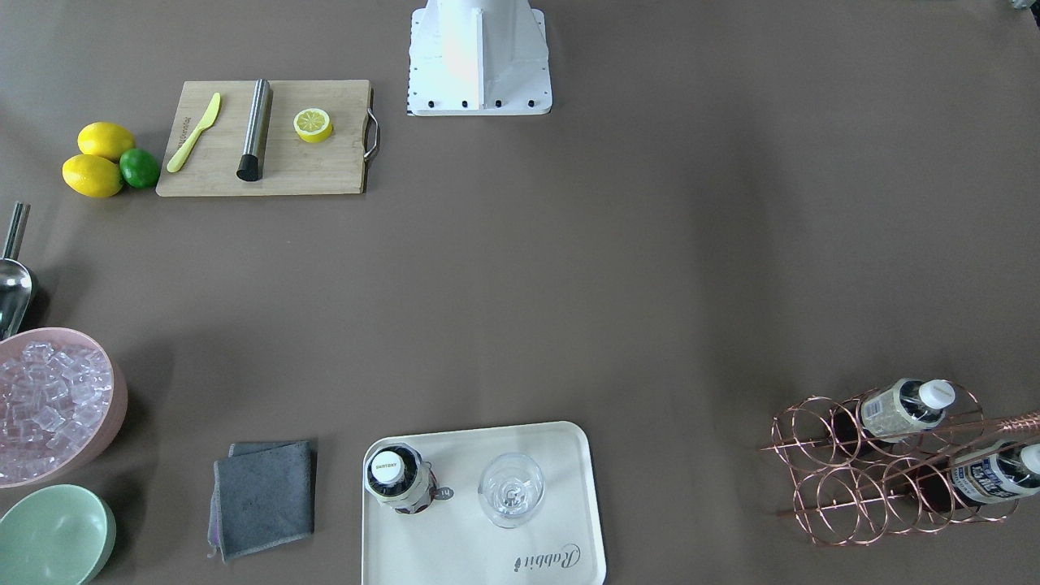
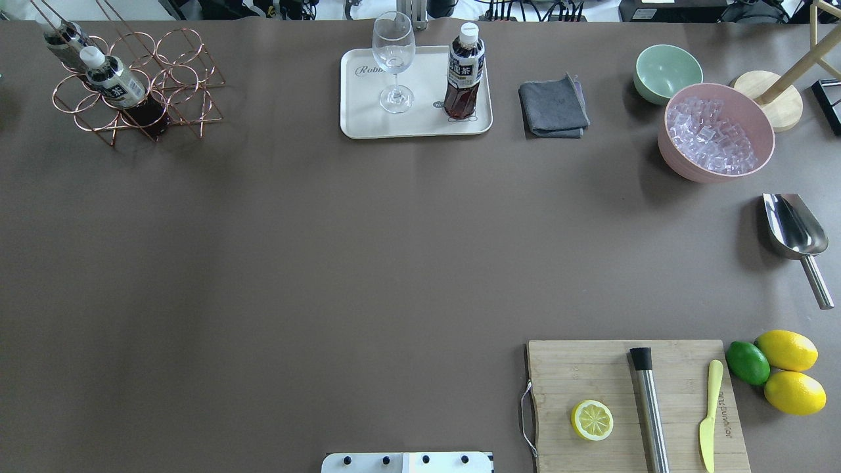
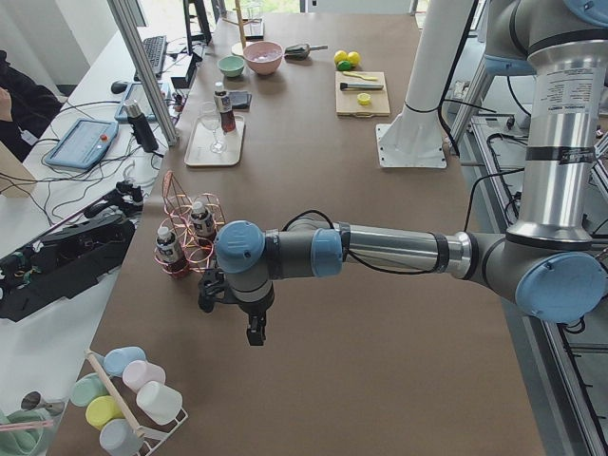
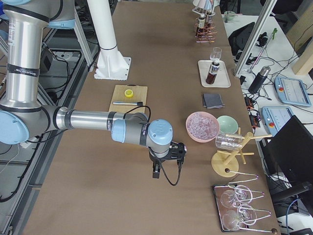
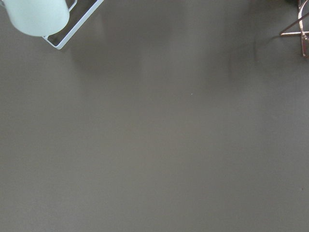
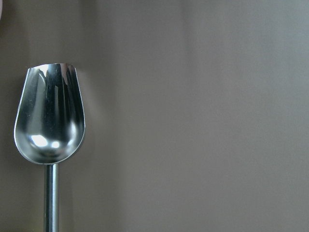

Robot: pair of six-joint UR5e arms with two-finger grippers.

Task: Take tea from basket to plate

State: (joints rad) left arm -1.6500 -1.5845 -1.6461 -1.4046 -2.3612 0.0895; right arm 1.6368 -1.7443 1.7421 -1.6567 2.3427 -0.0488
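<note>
Both arms stretched level, mid-frame | left gripper [image 3: 254, 335] & right gripper [image 4: 155, 173] point down, width can't tell | tea [image 2: 464, 73] upright on plate [image 2: 368, 125]

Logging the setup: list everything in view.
tea: three, dark brown; one on plate, two in basket
plate: one, cream, far middle
basket: one, copper wire, far left
wine glass: one, clear, on plate
cloth: one, grey, right of plate
green bowl, pink bowl: one each, far right; pink holds ice
scoop: one, steel, right edge
cutting board: one, wooden, near right
lemon half, steel rod, yellow knife: one each, on board
lemons: two, yellow, beside board
lime: one, green, beside lemons
left gripper, right gripper: one each, dark, above table; state unclear
</note>
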